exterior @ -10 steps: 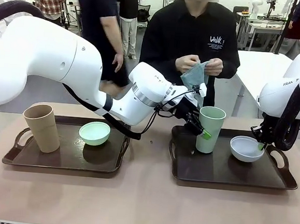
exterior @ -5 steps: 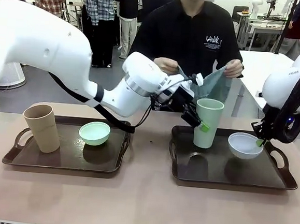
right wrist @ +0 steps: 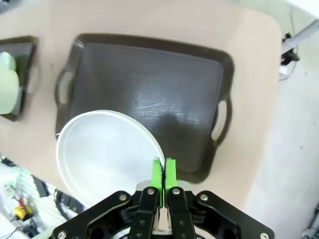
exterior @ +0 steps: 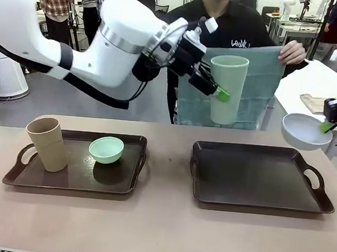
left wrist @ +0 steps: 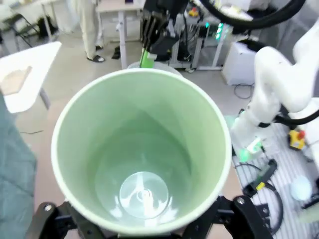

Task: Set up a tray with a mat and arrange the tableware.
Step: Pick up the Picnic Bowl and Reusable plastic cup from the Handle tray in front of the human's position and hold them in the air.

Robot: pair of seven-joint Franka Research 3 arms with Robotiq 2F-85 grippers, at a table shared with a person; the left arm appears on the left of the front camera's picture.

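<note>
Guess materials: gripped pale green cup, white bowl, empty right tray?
Likely plastic or melamine: pale green cup, smooth semi-gloss, soft highlights inside. Similar look: white bowl, thin rim; ceramic possible. Probably dark brown plastic: right tray, dull sheen patch.

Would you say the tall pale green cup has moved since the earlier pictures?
Yes: the pale green cup has risen off the dark right-hand tray, upward.

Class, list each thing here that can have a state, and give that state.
pale green cup: upright, empty, held aloft by the left gripper.
white bowl: rim pinched in the right gripper, aloft.
right tray: nothing on it.
mat: held spread by the person.
tan cup: upright on left tray.
mint bowl: upright on left tray.
</note>
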